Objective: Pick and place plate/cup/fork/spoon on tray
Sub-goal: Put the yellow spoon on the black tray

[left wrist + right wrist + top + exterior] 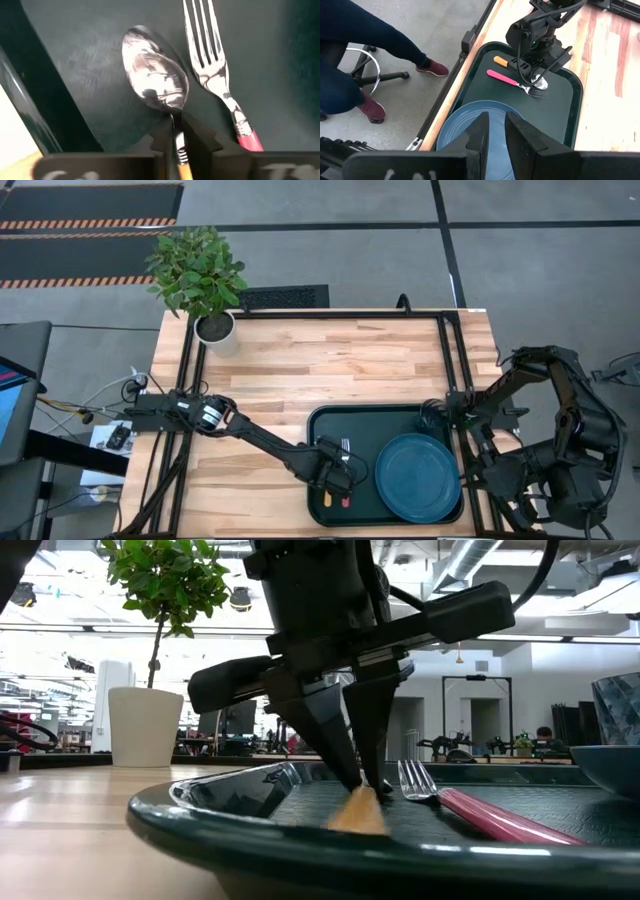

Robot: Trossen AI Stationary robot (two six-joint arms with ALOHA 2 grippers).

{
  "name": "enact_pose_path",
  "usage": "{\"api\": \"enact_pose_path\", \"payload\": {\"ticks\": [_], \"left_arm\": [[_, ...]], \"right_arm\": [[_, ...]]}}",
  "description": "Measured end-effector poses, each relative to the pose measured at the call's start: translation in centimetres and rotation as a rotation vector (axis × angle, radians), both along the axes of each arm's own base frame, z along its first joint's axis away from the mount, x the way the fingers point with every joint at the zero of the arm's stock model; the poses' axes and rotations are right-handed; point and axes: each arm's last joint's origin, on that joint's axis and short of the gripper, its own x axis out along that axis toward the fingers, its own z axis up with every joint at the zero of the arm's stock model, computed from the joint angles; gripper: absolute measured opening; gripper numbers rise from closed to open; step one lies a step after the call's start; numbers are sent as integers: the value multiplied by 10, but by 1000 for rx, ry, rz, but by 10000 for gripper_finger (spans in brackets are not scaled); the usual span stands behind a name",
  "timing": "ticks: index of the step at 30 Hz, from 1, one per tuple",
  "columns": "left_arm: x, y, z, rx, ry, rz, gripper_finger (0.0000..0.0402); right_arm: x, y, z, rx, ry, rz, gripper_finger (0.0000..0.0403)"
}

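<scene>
The spoon has a polished metal bowl, mirror-bright and full of smeared reflections, on an orange plastic handle. Beside it, the fork shows the same shiny metal in its tines, with a smooth red plastic handle. Both lie on the tray, dark green plastic with a finely grained, matt floor and a glossier rim. The plate looks smooth, with a soft sheen. The table is pale, striped wood, matt.
</scene>
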Motion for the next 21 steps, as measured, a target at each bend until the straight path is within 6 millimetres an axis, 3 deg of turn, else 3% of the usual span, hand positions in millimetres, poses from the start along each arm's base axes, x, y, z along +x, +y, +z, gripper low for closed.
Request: {"api": "enact_pose_path", "payload": {"ticks": [3,11,17,21], "left_arm": [[0,1,0,28,-10,7,7],[1,-1,6,36,-14,-5,2],[-1,-10,41,135,-14,-79,0],[-8,-17,65,265,7,-162,0]], "right_arm": [[0,0,0,1,0,-1,87],[1,-1,0,43,-22,-84,87],[7,-2,-3,83,-209,-321,87],[14,-4,-15,66,-241,-404,87]]}}
